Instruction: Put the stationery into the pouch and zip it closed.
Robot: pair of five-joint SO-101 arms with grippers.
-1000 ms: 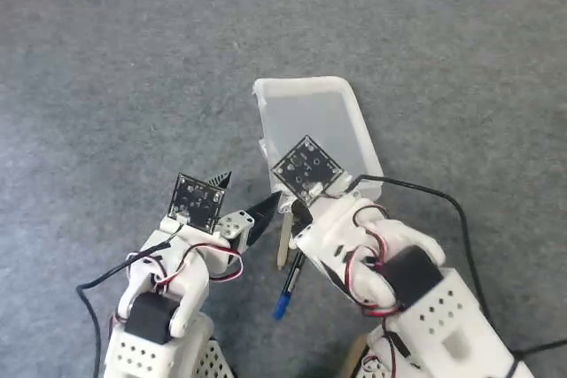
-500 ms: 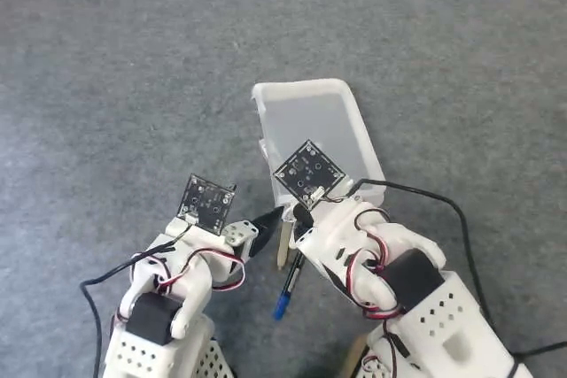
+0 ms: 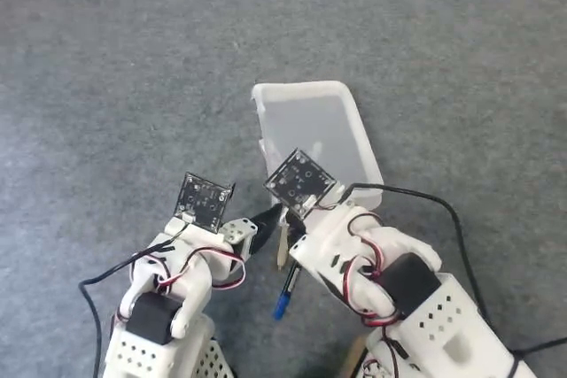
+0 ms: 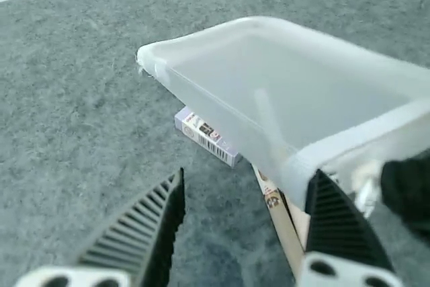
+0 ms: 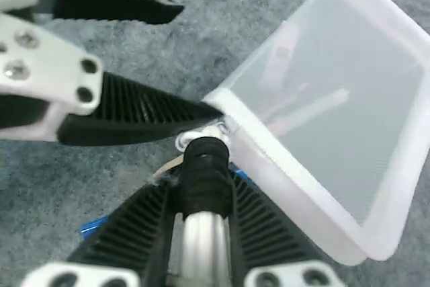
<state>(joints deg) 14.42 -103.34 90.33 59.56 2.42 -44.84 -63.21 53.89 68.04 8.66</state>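
A frosted, translucent white pouch [image 3: 314, 130] is showing pale against speckled grey carpet [image 3: 115, 86]. The white left gripper [image 4: 245, 193] and right gripper [image 5: 201, 189] are wearing ribbed black fingers, the right framing the pouch's zipper pull. A blue-tipped black pen [image 3: 284, 295], a beige stick [image 3: 283, 250] and a white, barcode-striped box [image 4: 207, 138] are adding colour.

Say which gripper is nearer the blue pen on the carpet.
Right. The right gripper, shut on the zipper pull, is directly over the blue pen; the open left gripper is off to its side, by the translucent pouch.
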